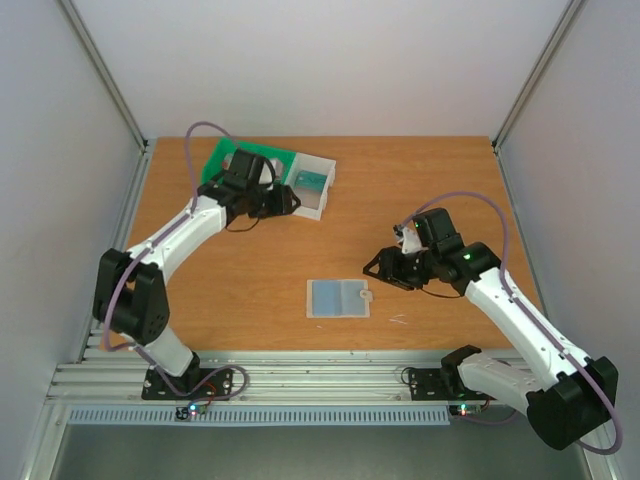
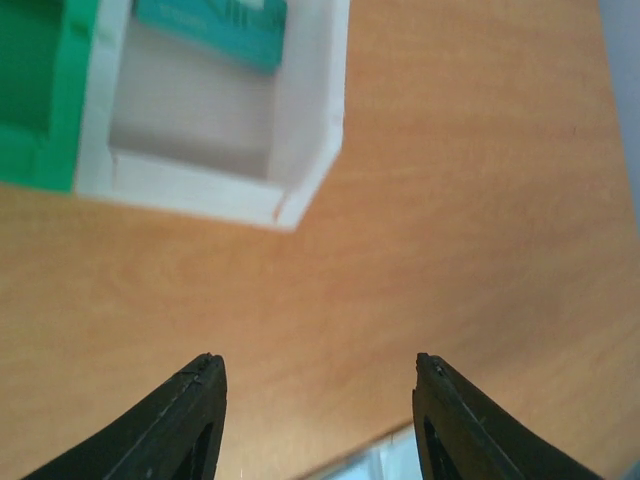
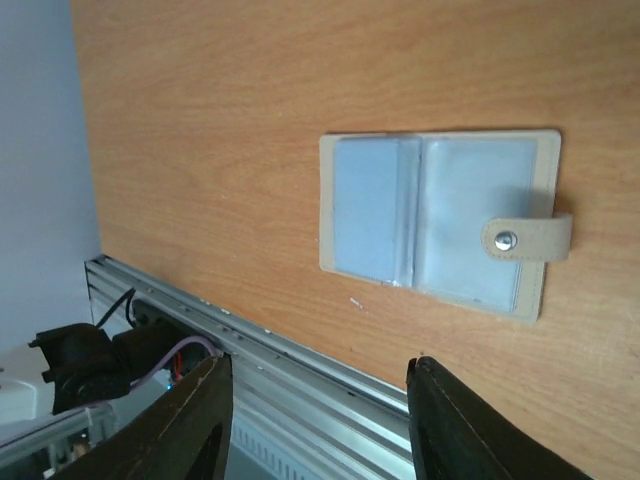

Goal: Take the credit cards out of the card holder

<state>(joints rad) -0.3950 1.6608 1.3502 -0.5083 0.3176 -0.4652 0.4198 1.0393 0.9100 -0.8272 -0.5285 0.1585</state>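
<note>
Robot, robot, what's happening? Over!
Left gripper open, empty, by the tray. Right gripper open, empty. Card holder lying open on table, nothing covering it.

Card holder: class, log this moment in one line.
card holder: lying open, untouched; left gripper: open, empty; right gripper: open, empty

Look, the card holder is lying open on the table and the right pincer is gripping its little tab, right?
Not quite. The right pincer is gripping nothing. The right wrist view shows its fingers apart and empty, clear of the card holder and its tab. The card holder does lie open on the table.
</note>
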